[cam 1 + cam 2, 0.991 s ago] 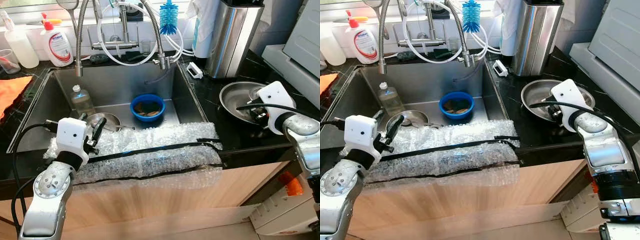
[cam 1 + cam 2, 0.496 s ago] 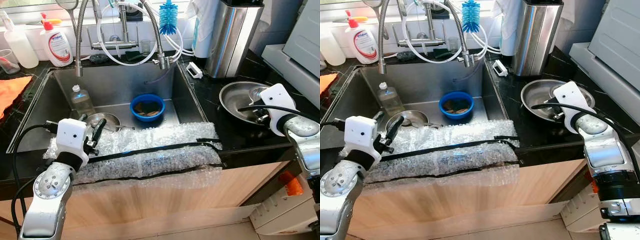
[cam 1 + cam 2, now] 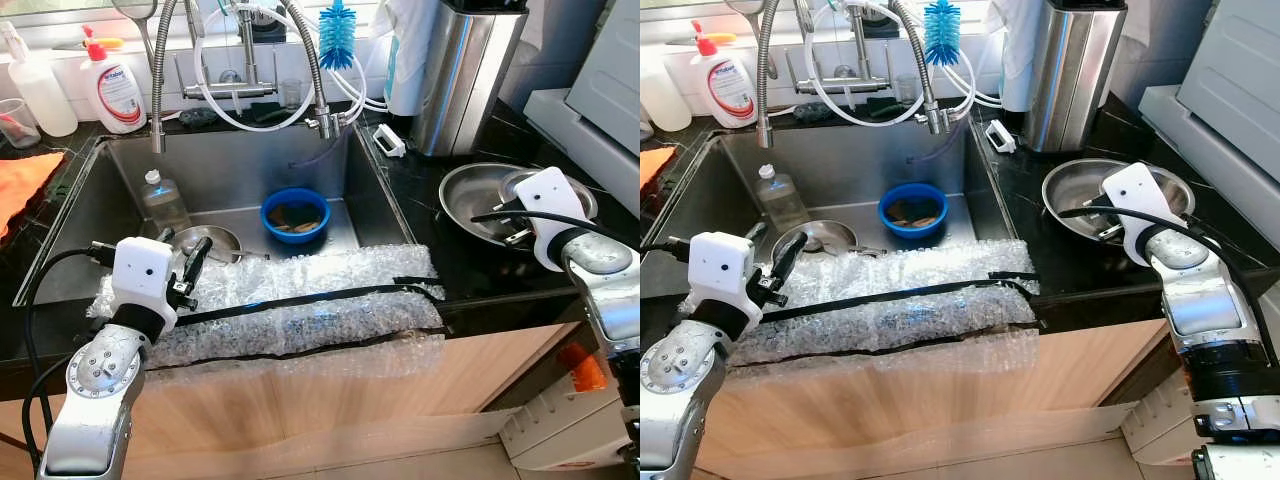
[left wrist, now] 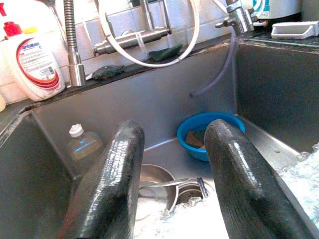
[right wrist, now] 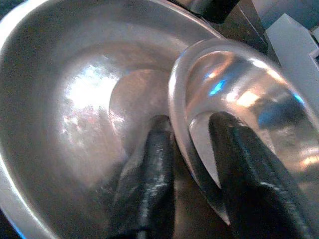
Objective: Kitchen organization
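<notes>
**Right gripper straddles the small bowl's rim inside the large bowl**

Since a second ago the right gripper (image 5: 192, 164) has barely moved in the head views, still over the steel bowls at the right of the frame. The left arm has not moved. In the right wrist view one finger sits outside the small steel bowl (image 5: 249, 94) and one inside, its rim between them; whether they press it I cannot tell. That bowl lies tilted inside the large steel bowl (image 3: 470, 195) on the black counter (image 3: 420, 215). The left gripper (image 4: 172, 184) hangs spread and empty over the sink (image 3: 230, 170), lower left.

The step in hand looks like picking up the small bowl. Next, the fingers likely need to pinch firmly, then lift straight so the rim does not slip.
</notes>
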Available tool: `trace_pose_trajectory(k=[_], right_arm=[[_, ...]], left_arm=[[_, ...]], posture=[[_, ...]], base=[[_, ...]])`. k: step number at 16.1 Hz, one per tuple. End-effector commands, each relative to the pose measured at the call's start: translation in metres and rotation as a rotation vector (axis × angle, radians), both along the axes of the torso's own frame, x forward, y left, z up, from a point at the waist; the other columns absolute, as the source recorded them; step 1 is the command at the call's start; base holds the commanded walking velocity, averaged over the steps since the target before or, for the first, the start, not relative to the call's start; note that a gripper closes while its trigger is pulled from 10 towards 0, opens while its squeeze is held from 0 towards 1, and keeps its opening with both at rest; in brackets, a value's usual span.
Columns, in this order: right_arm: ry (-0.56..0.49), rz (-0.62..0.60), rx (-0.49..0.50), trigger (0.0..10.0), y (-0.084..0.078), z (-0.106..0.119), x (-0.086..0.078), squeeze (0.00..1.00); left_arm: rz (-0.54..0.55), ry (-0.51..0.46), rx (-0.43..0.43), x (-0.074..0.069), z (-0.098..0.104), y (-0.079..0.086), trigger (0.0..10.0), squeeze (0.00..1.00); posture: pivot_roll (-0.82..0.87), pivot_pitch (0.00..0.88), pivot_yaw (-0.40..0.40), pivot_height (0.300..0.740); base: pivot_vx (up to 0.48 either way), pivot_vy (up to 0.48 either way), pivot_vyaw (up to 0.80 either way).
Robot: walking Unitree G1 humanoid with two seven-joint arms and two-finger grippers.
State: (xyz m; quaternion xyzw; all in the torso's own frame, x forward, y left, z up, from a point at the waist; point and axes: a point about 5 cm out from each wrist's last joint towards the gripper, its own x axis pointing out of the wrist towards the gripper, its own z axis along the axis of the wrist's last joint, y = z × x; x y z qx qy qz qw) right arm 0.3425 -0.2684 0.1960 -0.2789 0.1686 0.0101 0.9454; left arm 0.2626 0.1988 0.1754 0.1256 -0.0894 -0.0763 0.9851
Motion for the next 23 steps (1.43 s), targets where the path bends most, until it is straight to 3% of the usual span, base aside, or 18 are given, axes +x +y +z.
trace_pose_trajectory(k=[1,8,11,12,13,14,15,17,18,19,20,22,23], right_arm=[[-0.027,-0.009,0.01,0.0,-0.001,0.006,0.002,0.0],[-0.071,0.02,0.03,0.0,0.009,0.01,0.007,0.0],[-0.201,0.012,0.07,0.0,0.013,0.026,0.011,0.0],[-0.225,0.013,0.076,3.0,0.015,0.028,0.011,0.0],[-0.26,0.013,0.085,10.0,0.017,0.031,0.012,0.0],[-0.294,0.009,0.1,10.0,0.019,0.035,0.012,0.0],[-0.406,0.019,0.103,10.0,0.028,0.049,0.009,0.0],[-0.486,0.05,0.114,10.0,0.038,0.057,0.006,0.0],[-0.583,0.064,0.124,10.0,0.046,0.066,0.003,0.0],[-0.654,0.071,0.185,10.0,0.053,0.071,0.0,0.0],[-0.675,0.149,0.319,10.0,0.072,0.07,-0.003,0.0],[-0.648,0.271,0.453,10.0,0.101,0.061,-0.008,0.0],[-0.615,0.315,0.655,10.0,0.119,0.052,-0.009,0.0]], left_arm=[[0.004,-0.004,0.003,0.0,0.002,0.001,10.0,0.0],[0.045,-0.017,0.001,0.001,0.004,0.005,10.0,0.0],[0.057,-0.022,-0.022,0.001,0.005,0.004,10.0,0.0],[0.059,-0.024,-0.024,0.001,0.005,0.004,10.0,0.0],[0.066,-0.03,-0.028,0.001,0.005,0.005,10.0,0.0],[0.07,-0.036,-0.033,0.002,0.006,0.005,10.0,0.0],[0.079,-0.052,-0.044,0.002,0.01,0.005,10.0,0.0],[0.087,-0.067,-0.055,0.002,0.012,0.005,10.0,0.0],[0.1,-0.089,-0.071,0.002,0.016,0.004,10.0,0.0],[0.113,-0.116,-0.094,0.003,0.021,0.003,10.0,0.0],[0.126,-0.149,-0.127,0.003,0.028,0.002,10.0,0.0],[0.121,-0.174,-0.126,0.002,0.033,0.001,10.0,0.0],[0.12,-0.173,-0.119,0.002,0.032,0.001,10.0,0.0]], posture=[[-0.08,0.023,0.02,0.74],[-0.07,0.019,0.017,0.74],[-0.07,0.015,0.013,0.74],[-0.07,0.015,0.012,0.74],[-0.07,0.015,0.011,0.74],[-0.07,0.016,0.009,0.74],[-0.07,0.017,0.008,0.74],[-0.07,0.019,0.007,0.74],[-0.07,0.02,0.006,0.74],[-0.08,0.024,0.005,0.74],[-0.07,0.025,-0.001,0.74],[-0.07,0.026,-0.002,0.74],[-0.07,0.02,-0.001,0.74]], base=[[0.0,0.0,0.0],[0.0,0.0,0.0],[0.0,0.0,0.0],[0.0,0.0,0.0],[0.0,0.0,0.0],[0.0,0.0,0.0],[0.0,0.0,0.0],[0.0,0.0,0.0],[0.0,0.0,0.0],[0.0,0.0,0.0],[0.0,0.0,0.0],[0.0,0.0,0.0],[0.0,0.0,0.0]])
